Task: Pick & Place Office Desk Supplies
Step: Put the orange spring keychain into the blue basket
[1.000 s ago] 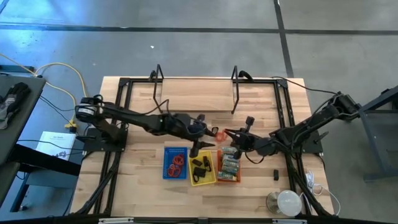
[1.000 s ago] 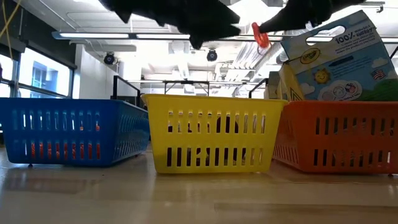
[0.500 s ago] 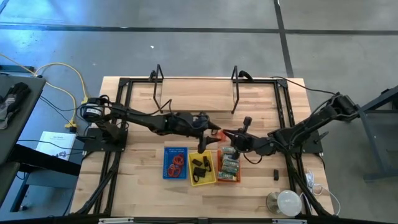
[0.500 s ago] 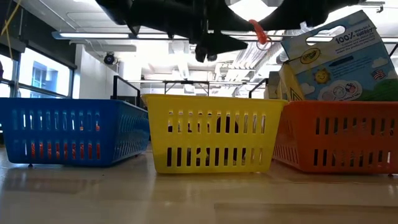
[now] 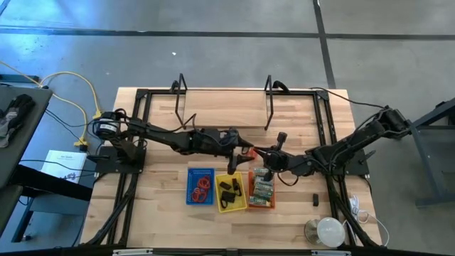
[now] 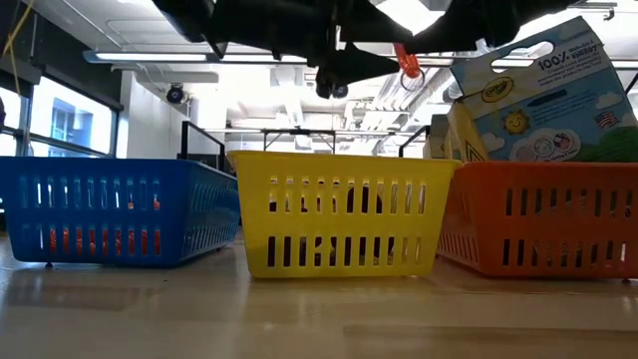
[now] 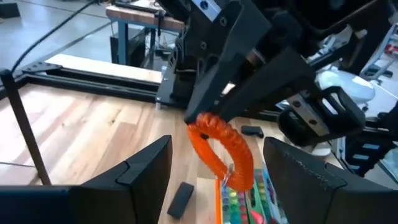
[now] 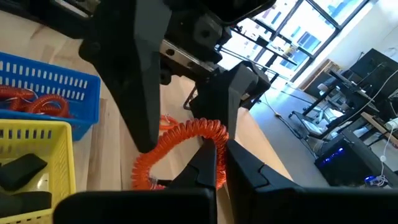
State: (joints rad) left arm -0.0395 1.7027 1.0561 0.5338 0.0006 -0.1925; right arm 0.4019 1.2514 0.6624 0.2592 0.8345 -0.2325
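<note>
Hanging over the bare table beyond the yellow tray, a red coiled loop is pinched in the closed fingers of the right gripper, which meets the left gripper in mid-air past the far edge of that tray.

Right gripper: jaws narrow, clamped on one end of the red coiled loop; the rest of the coil curves free of the fingertips. From the high view the loop shows as a small red spot just beyond the yellow tray's far rim, between the two arms.

Left gripper: jaws wide. Its two fingers stand on either side of the loop without touching it, as seen from the left wrist.

From the low view both grippers sit well above the yellow tray's height, and the loop hangs off to the orange-tray side of it.

Trays: the blue tray lies just beside the yellow tray on the left arm's side and holds more red loops. The yellow tray holds black clips. The orange tray lies just beside the yellow tray on the right arm's side and holds a crayon box and greenish pieces.

One small black item lies on the table well apart from the yellow tray, past the orange tray.
</note>
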